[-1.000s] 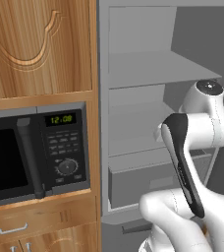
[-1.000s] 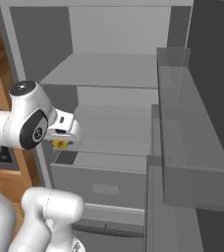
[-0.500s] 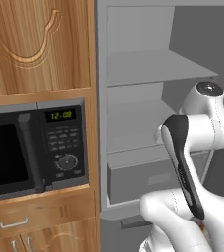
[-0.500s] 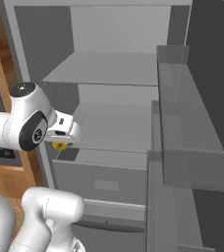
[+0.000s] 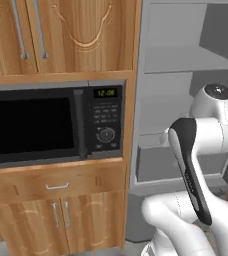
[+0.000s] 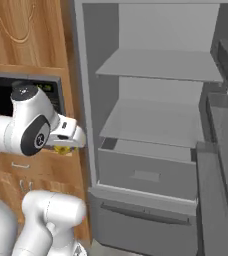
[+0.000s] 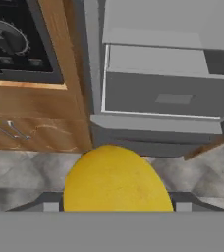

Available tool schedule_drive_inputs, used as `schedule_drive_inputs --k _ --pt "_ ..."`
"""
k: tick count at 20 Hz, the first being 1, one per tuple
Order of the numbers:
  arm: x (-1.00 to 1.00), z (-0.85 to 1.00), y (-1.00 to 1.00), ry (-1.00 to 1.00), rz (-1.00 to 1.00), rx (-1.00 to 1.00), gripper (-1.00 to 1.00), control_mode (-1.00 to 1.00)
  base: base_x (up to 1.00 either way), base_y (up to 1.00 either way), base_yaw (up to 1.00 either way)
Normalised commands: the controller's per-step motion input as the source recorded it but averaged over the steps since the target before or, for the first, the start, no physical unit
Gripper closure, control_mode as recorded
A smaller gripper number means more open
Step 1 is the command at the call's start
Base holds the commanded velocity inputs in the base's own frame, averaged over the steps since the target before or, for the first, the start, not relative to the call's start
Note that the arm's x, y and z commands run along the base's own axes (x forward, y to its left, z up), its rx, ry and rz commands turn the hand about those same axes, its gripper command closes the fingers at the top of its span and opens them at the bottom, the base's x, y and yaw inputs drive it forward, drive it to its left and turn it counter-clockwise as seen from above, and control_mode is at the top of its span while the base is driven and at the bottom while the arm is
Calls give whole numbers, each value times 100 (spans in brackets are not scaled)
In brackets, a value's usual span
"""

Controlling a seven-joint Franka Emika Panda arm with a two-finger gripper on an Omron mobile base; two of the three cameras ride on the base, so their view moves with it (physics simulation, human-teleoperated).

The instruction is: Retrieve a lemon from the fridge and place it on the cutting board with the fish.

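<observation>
Your arm stood bent in front of the fridge (image 6: 151, 125), its claw (image 6: 63, 149) clamped on the lemon (image 7: 115, 181), left of the drawer.

The lemon (image 7: 116, 179) looks smooth and matt yellow. The fridge (image 6: 151, 130) is matt grey, perhaps painted metal. Cabinets (image 5: 61, 35) show varnished wood grain; the microwave (image 5: 51, 125) is glossy black.

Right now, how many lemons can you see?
1. The lemon sits in the gripper, out in front of the open fridge. Its shelves look bare; the drawer could hide more.
</observation>
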Motion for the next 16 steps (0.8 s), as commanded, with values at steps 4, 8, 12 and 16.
schedule_drive_inputs --k 4,8,12,16 --pt "0 0 0 0 0 0 100 100 -53 93 42" --pt "0 0 0 0 0 0 100 100 -49 100 37" --pt "0 0 0 0 0 0 100 100 -11 100 17" --pt "0 0 0 0 0 0 100 100 0 100 -3"
